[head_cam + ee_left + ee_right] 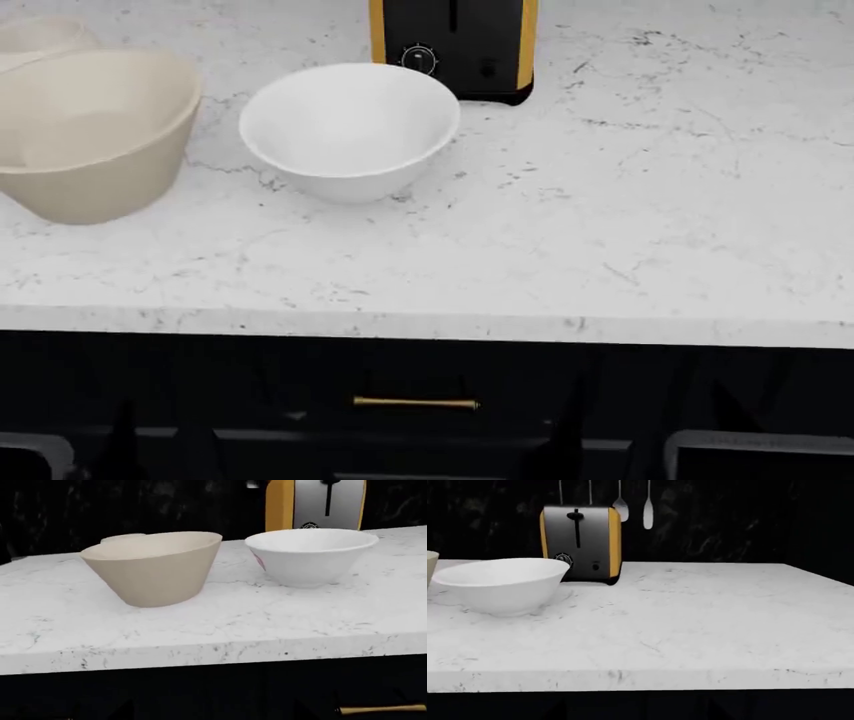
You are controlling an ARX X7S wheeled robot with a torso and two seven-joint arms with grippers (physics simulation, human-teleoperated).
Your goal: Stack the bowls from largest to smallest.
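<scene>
The large beige bowl [87,130] stands on the marble counter's left side, with the small cream bowl [40,40] just behind it, only its rim showing [123,538]. The medium white bowl [350,125] sits upright to the beige bowl's right, a small gap between them. Both grippers hang below the counter's front edge against the dark cabinet. The left gripper [213,712] and the right gripper [632,712] each show dim fingertips set wide apart with nothing between them.
A black-and-orange toaster [454,45] stands right behind the white bowl. The counter [641,200] stretches on to the right. A brass drawer handle [415,403] sits on the cabinet front. Utensils [620,502] hang on the back wall.
</scene>
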